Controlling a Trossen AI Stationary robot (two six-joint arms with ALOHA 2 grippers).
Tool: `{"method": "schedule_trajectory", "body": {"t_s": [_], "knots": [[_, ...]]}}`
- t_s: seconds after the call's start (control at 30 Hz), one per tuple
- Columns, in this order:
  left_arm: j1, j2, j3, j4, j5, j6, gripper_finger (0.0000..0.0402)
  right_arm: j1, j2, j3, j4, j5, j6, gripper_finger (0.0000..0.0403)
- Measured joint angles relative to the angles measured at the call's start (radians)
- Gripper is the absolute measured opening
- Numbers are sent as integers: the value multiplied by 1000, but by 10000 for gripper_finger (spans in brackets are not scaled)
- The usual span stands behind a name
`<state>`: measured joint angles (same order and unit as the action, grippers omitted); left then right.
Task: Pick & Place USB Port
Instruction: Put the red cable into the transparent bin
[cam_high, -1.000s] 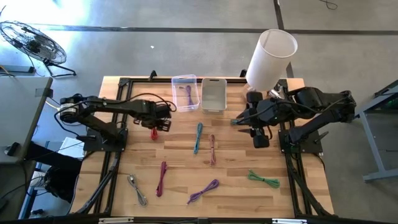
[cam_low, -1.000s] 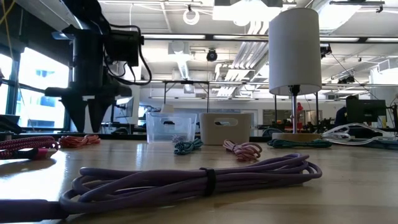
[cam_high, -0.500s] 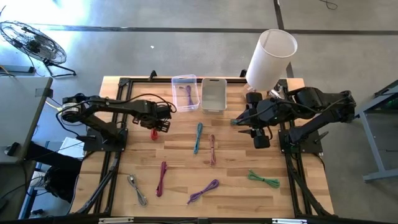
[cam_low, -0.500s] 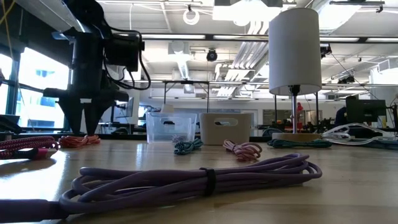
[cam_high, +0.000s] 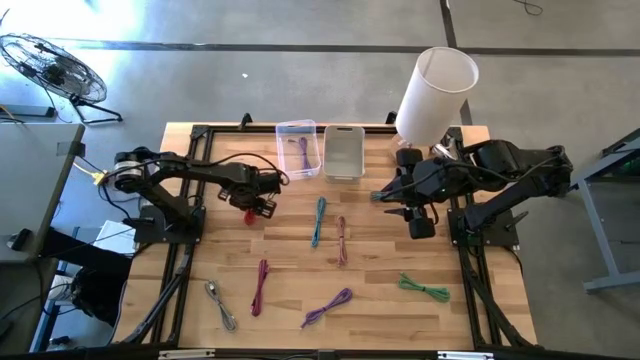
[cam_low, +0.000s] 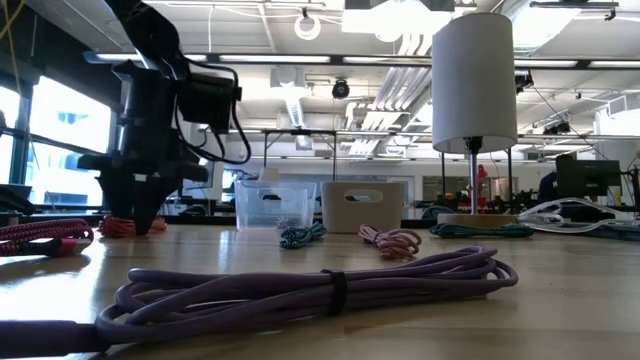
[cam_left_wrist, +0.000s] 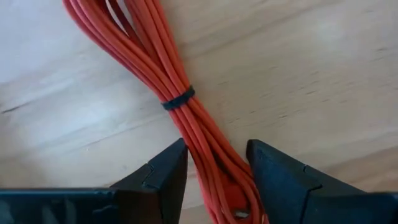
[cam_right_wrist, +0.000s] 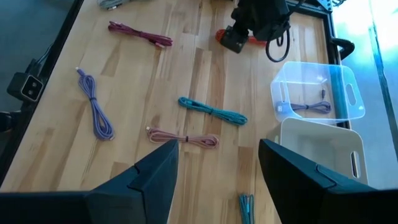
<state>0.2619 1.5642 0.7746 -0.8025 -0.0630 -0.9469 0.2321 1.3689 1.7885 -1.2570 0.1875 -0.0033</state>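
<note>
An orange-red cable bundle (cam_left_wrist: 180, 93), tied by a dark band, lies flat on the wooden table at the left (cam_high: 247, 217). My left gripper (cam_left_wrist: 214, 152) points straight down over it, open. One finger stands on each side of the bundle near one end, low over the tabletop (cam_low: 138, 215). Whether the fingers touch the strands cannot be told. My right gripper (cam_high: 380, 196) hangs open and high at the right, holding nothing (cam_right_wrist: 217, 155).
A clear bin (cam_high: 298, 148) holding a purple cable and a white bin (cam_high: 343, 150) stand at the far edge, beside a white lamp (cam_high: 435, 90). Teal (cam_high: 319, 220), pink (cam_high: 341, 240), magenta (cam_high: 260, 287), purple (cam_high: 328, 307), green (cam_high: 424, 289) and grey (cam_high: 220, 303) cables lie about.
My left gripper has come down toward the orange-red cable, rolling a little about its own axis. Its fingertips now reach the level of the bundle. The cable has stayed where it was.
</note>
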Motion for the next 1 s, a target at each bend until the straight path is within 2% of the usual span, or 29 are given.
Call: {"method": "schedule_trajectory", "body": {"t_s": [0.07, 0.17, 0.2, 0.47, 0.67, 0.83, 1.0], "knots": [[0, 0, 0, 8, -4, 29, 129, 0, 0, 0, -4, 0, 1, 216], [-1, -9, 0, 8, -2, 84, 43, 0, 0, 0, -7, 0, 2, 216], [-1, -11, 0, 5, -1, 97, 27, 0, 0, 0, -7, 0, 2, 216], [-35, -54, -9, -79, -10, 107, 23, 0, 0, 0, -11, 3, 22, 216], [-91, -202, 2, -76, -41, 98, 23, 0, 0, 0, -20, 12, 22, 216], [-169, -365, 81, -61, -201, 103, 23, 0, -1, 0, -19, 24, 22, 216], [-211, -476, 205, -56, -403, 225, 23, 0, -1, 0, -18, 64, 22, 216]]}}
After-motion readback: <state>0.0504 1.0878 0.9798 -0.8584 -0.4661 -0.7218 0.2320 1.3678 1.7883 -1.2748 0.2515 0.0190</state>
